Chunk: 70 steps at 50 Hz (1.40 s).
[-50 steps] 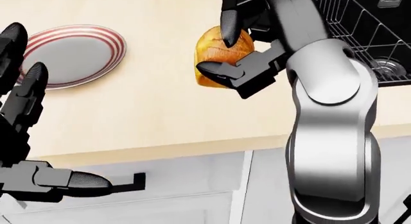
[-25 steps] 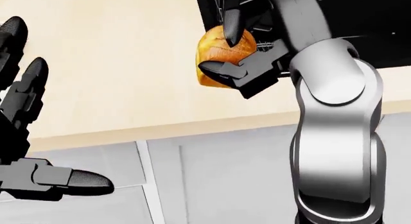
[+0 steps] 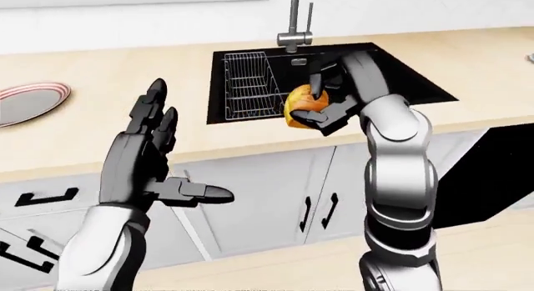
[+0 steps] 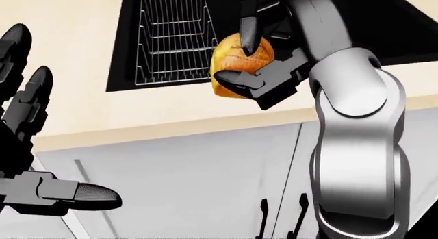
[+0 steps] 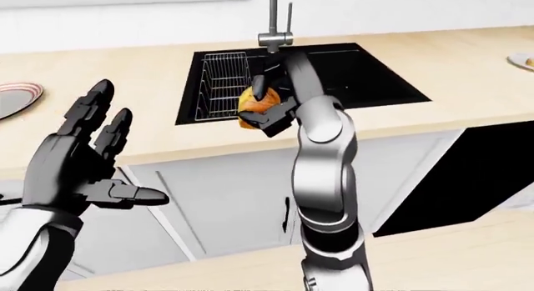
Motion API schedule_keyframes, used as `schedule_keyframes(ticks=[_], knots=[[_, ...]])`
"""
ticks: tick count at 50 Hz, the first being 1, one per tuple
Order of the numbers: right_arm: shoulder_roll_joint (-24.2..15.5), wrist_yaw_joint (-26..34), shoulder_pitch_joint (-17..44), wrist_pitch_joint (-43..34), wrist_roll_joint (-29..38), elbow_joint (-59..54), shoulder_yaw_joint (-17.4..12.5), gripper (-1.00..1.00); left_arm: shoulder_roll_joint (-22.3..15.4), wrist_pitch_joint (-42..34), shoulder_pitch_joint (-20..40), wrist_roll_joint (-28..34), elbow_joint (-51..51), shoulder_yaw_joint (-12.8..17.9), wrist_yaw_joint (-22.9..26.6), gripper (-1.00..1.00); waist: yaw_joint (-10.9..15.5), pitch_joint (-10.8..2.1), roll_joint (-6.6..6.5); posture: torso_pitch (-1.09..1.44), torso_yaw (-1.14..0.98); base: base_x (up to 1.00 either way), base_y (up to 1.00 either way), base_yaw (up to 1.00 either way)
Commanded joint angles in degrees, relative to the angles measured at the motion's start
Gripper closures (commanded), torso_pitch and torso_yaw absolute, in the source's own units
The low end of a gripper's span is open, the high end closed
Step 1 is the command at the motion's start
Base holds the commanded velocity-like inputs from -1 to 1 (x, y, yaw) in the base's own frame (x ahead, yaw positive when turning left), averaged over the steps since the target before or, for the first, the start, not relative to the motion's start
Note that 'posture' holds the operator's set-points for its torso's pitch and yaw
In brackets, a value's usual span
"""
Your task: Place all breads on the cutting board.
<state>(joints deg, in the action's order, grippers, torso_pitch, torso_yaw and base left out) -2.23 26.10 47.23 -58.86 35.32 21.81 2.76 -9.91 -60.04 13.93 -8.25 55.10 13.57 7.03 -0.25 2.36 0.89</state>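
My right hand (image 4: 250, 62) is shut on a golden round bread (image 4: 231, 58) and holds it in the air over the near edge of the black sink (image 3: 400, 78); the bread also shows in the left-eye view (image 3: 302, 102). My left hand (image 3: 154, 159) is open and empty, fingers spread, raised at the left over the counter edge. No cutting board shows in any view.
A wire rack (image 3: 248, 88) sits in the sink's left half, with a faucet (image 3: 293, 22) behind. A red-striped plate (image 3: 29, 100) lies on the wooden counter (image 3: 108, 109) at far left. White cabinet doors (image 3: 275, 197) run below.
The whole picture has shifted left: the camera has moved right along the counter. The plate left the head view and the sink came in. The bread stays in my right hand.
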Motion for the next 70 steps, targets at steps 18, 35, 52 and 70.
schedule_keyframes(ticks=[18,35,52,70], knots=[[0.25,-0.5,2.13,3.21,-1.07,2.59,0.73,1.0,-0.53,2.27,1.16,0.75,1.73,1.08,-0.48,-1.0,1.23,-0.98,-3.72,0.0,0.0,0.0,-0.65,0.0],[-0.16,-0.24,2.31,3.03,-1.16,2.9,0.54,1.0,-0.9,0.63,2.26,0.5,2.57,1.06,-0.83,-1.0,1.45,-0.38,-4.56,0.0,0.0,0.0,-0.81,0.0],[0.1,-0.46,2.01,3.37,-1.2,2.74,0.76,1.0,-0.7,1.2,1.65,0.54,2.44,1.22,-0.61,-1.0,0.66,-0.02,-1.81,0.0,0.0,0.0,-0.81,0.0],[0.22,-0.8,1.44,4.2,-1.51,2.47,0.63,1.0,-0.57,1.62,1.48,0.72,2.25,0.93,-0.59,-1.0,0.19,-0.99,1.15,0.0,0.0,0.0,-0.81,0.0]])
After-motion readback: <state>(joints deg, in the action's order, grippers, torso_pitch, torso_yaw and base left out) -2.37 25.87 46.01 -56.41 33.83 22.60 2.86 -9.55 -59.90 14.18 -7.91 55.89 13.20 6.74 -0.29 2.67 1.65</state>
